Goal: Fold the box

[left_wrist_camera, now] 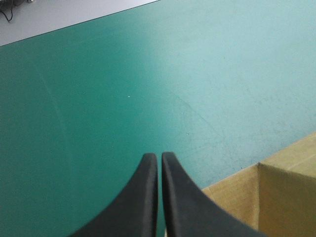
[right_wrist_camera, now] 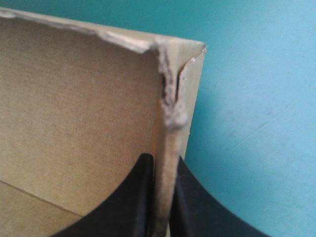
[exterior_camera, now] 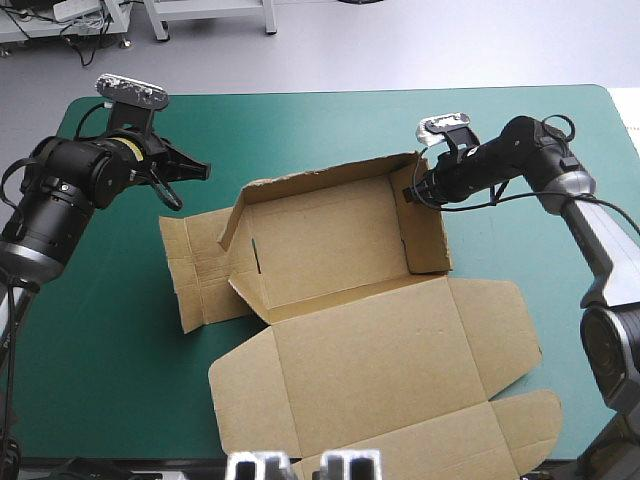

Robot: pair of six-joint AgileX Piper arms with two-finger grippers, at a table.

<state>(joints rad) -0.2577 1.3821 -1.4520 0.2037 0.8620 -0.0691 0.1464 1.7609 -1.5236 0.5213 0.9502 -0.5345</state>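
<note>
The brown box [exterior_camera: 330, 250] sits at the middle of the teal-green table [exterior_camera: 110, 340], its walls raised on the far part and its lid flat toward the near edge. The right gripper [right_wrist_camera: 163, 159] pinches the right wall at its far corner. The left gripper [left_wrist_camera: 159, 156] hangs closed and empty over the cover, beside the box's far left corner.

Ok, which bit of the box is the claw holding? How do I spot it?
On the teal-green table cover sits a half-built brown cardboard box. Find the upright wall on its right side. It is the only wall with the right arm's black claw pinching its top edge near the far corner.
</note>
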